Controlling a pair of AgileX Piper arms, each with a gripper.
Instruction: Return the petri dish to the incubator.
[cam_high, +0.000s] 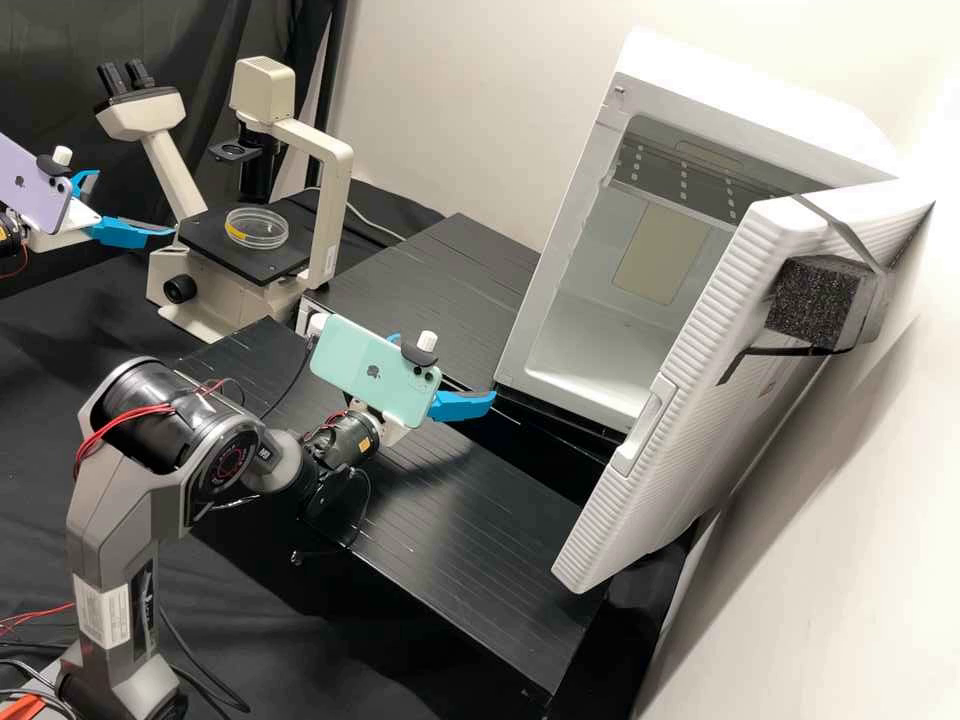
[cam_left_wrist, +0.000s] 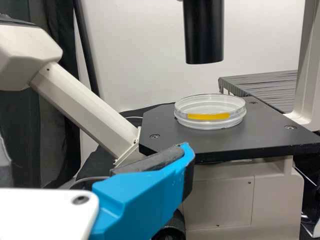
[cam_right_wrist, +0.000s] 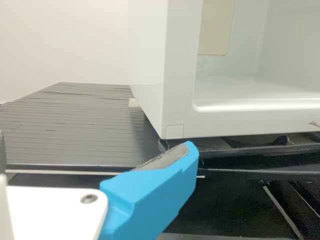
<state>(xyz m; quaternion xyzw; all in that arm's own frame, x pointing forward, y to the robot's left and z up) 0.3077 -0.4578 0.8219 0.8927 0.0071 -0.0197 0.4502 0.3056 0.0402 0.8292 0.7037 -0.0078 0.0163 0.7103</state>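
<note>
The petri dish (cam_high: 257, 228) is resting on the microscope's black stage (cam_high: 207, 242).
High view: the left gripper (cam_high: 135, 203) is hovering near it, the right gripper (cam_high: 446, 366) before the open incubator (cam_high: 740, 90); both are holding nothing, jaws standing well apart. Left wrist view: the dish, bearing a yellow strip (cam_left_wrist: 208, 116), is lying flat. Right wrist view: a blue finger (cam_right_wrist: 162, 190) is pointing toward the incubator.
</note>
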